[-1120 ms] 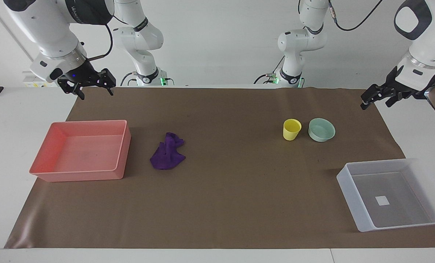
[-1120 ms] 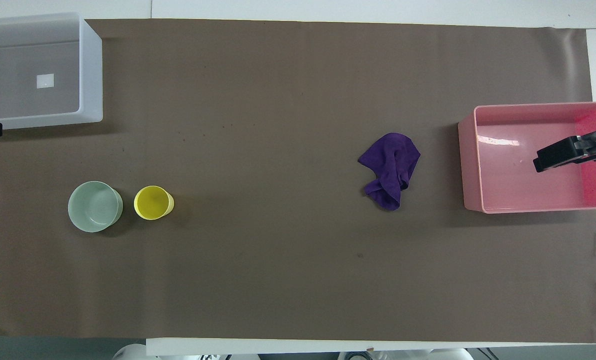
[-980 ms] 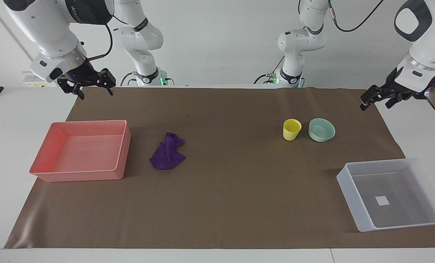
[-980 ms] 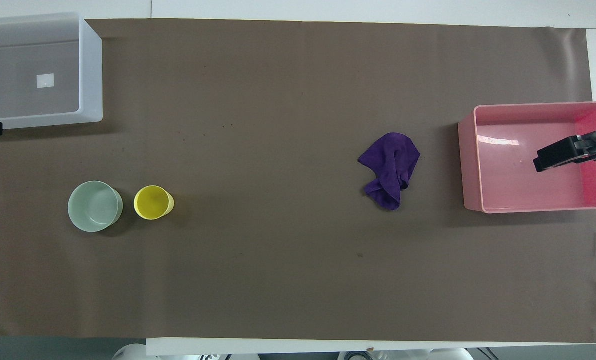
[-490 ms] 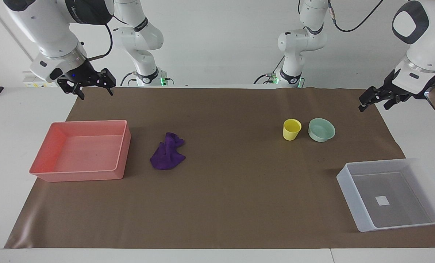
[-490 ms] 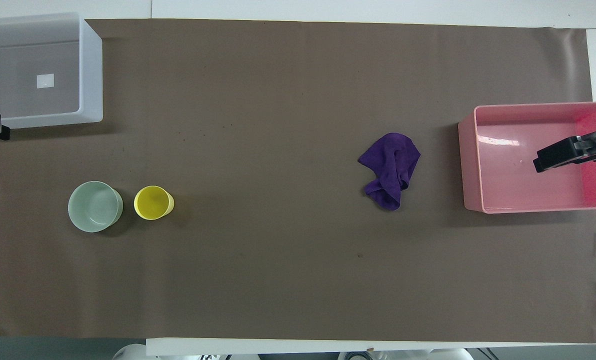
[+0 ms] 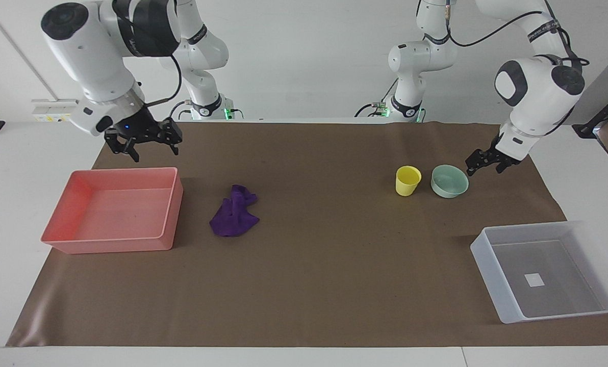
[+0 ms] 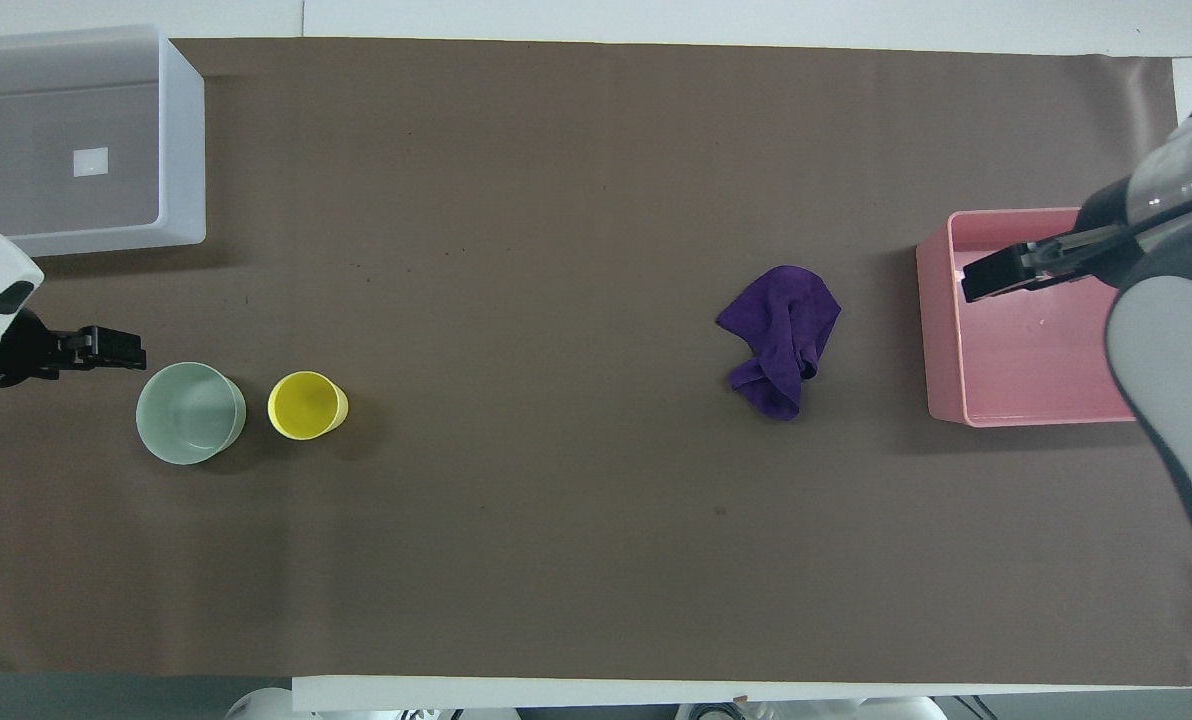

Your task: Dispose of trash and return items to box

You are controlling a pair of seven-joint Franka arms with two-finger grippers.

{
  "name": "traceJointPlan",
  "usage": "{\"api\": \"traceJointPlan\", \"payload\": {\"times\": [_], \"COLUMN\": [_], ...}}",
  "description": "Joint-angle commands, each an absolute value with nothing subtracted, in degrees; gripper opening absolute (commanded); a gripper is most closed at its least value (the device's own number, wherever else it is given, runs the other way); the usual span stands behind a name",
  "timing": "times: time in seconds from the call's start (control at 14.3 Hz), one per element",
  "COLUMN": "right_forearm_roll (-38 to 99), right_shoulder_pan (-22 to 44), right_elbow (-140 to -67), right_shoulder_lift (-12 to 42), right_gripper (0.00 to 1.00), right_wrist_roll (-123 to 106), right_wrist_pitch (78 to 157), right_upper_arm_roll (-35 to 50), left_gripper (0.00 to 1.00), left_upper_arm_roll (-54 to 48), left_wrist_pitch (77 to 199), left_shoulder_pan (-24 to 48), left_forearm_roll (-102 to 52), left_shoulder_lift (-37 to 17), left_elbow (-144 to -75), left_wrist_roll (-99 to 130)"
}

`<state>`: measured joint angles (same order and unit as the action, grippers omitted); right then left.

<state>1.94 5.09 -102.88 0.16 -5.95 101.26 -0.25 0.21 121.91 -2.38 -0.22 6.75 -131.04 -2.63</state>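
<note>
Mint-green bowl (image 7: 450, 181) sits untouched beside the spread-fingered, empty left gripper (image 7: 484, 164) (airborne).

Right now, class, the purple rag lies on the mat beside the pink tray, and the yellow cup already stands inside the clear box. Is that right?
Not quite. The purple rag does lie on the mat beside the pink tray, but the yellow cup stands on the mat beside the green bowl, nearer to the robots than the clear box. The facing view shows it.

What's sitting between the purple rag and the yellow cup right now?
Nothing. In the overhead view only bare brown mat runs from the rag to the cup; the facing view agrees.
</note>
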Motion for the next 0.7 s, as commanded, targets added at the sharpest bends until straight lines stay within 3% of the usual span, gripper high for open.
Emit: {"api": "traceJointPlan", "payload": {"times": [0.0,0.07,0.14,0.21,0.35,0.63], "right_forearm_roll": [2.64,2.64,2.64,2.64,2.64,2.64], "right_shoulder_pan": [7.2,8.51,9.22,9.58,11.85,14.58], "right_elbow": [-107.92,-109.67,-111.34,-112.66,-114.51,-119.61], "right_shoulder_lift": [2.36,3.07,4.03,4.91,7.28,11.68], "right_gripper": [0.99,0.99,0.99,0.99,0.99,0.99], "right_wrist_roll": [-2.48,-1.42,-0.71,-0.09,3.06,5.89], "right_wrist_pitch": [108.78,111.77,115.28,118.36,123.46,134.01], "right_upper_arm_roll": [-0.18,-0.18,-0.18,-0.18,-0.18,-0.18], "left_gripper": [1.0,0.67,0.14,0.06,0.02,0.0], "left_upper_arm_roll": [0.26,0.26,0.35,0.35,0.35,0.35], "left_wrist_pitch": [133.47,135.42,135.7,135.79,135.79,128.88], "left_shoulder_pan": [-2.99,-2.9,-3.07,-3.08,-2.81,-2.81], "left_forearm_roll": [-0.79,-0.79,-0.7,-0.7,-0.7,-0.7], "left_shoulder_lift": [6.95,5.73,5.45,5.19,5.19,6.06], "left_elbow": [-140.34,-140.97,-140.98,-140.98,-140.98,-137.48], "left_wrist_roll": [-2.9,-1.68,-1.58,-1.76,-1.67,-1.76]}}
